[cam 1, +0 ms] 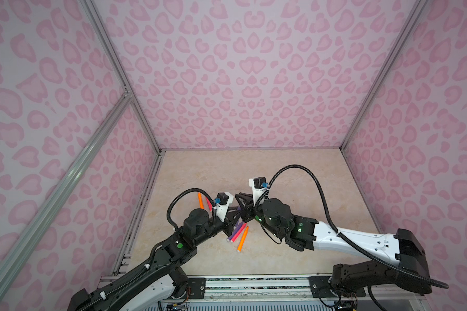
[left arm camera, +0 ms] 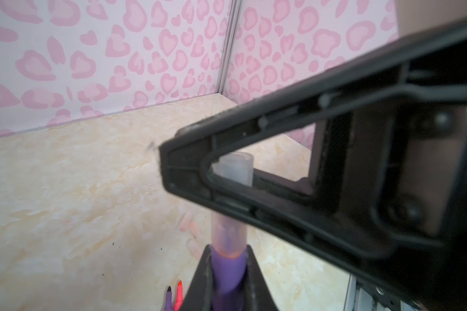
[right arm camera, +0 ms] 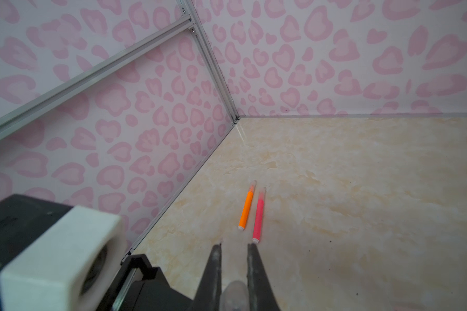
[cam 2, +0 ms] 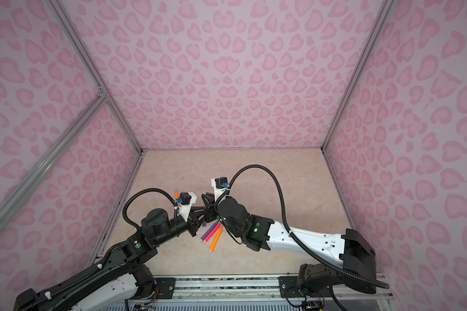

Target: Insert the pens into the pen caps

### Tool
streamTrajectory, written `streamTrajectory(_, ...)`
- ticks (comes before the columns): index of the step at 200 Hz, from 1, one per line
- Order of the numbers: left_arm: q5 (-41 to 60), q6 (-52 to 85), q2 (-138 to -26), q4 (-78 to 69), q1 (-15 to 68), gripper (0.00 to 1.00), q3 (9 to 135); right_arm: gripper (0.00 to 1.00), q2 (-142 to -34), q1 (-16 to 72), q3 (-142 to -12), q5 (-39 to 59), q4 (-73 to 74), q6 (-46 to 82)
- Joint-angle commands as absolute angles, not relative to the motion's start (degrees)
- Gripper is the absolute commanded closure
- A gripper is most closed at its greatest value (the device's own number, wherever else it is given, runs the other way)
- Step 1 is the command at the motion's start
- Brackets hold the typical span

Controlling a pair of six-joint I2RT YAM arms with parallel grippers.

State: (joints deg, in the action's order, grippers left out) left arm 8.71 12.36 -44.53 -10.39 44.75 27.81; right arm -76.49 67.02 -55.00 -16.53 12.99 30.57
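My left gripper (left arm camera: 228,249) is shut on a purple pen (left arm camera: 229,274) whose tip sits inside a translucent pen cap (left arm camera: 228,234). My right gripper (right arm camera: 235,244) crosses in front of it and is shut on that cap (right arm camera: 233,296). In both top views the two grippers (cam 1: 235,210) (cam 1: 243,206) meet tip to tip above the middle of the table. Below them lie a purple pen (cam 1: 236,229), a pink pen (cam 1: 239,232) and an orange pen (cam 1: 242,239), side by side. The purple and pink tips (left arm camera: 169,290) (left arm camera: 179,284) are bare.
An orange pen (right arm camera: 246,208) and a pink pen (right arm camera: 258,219) lie parallel near the left wall, each with a clear cap on its far end. Faint loose caps (left arm camera: 187,222) rest on the beige table (cam 1: 294,172). Pink patterned walls enclose three sides.
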Motion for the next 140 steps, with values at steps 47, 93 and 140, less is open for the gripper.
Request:
streamTrajectory(47, 2.7, 11.6, -42.3, -17.5, 44.7, 0.96, 27.7, 1.0, -76.6, 70.8, -52.4, -20.3, 8.2, 34.8)
streamTrajectory(93, -10.6, 8.7, -42.2, -13.3, 45.0, 0.96, 29.9, 1.0, -83.3, 72.1, -59.9, -30.4, -6.3, 47.2)
streamTrajectory(140, -18.9, 8.6, -42.1, -11.8, 45.4, 0.96, 30.3, 1.0, -89.3, 72.9, -65.3, -32.4, -10.9, 50.6)
